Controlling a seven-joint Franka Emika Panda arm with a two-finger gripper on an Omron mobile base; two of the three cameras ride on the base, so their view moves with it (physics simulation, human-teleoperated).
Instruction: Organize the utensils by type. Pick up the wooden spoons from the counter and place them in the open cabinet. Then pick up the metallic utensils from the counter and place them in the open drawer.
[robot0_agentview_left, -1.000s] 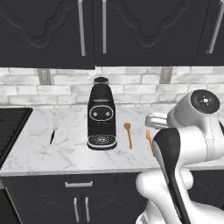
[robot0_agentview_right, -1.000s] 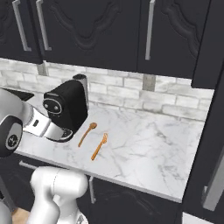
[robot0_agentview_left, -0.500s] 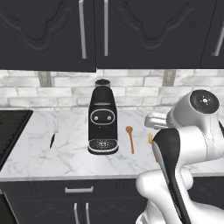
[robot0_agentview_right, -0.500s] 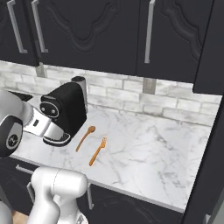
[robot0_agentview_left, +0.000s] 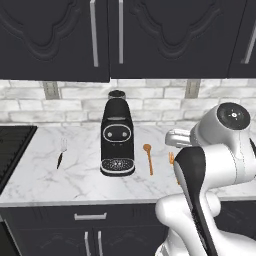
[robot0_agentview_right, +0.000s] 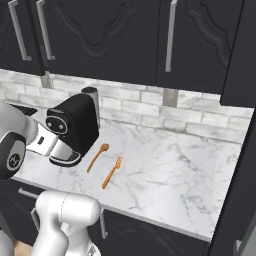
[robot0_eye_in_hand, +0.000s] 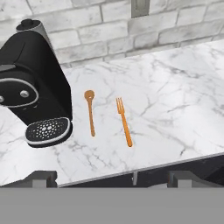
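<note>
Well ahead of the spread jaws, wooden spoon (robot0_eye_in_hand: 90, 111) and orange fork (robot0_eye_in_hand: 124, 121) lie parallel.

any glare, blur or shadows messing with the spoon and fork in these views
Hand view: wooden spoon and orange fork sharp, no glare, shadows barely there. Right base view: both crisp on the evenly lit counter. Left base view: the white arm covers most of the fork.
</note>
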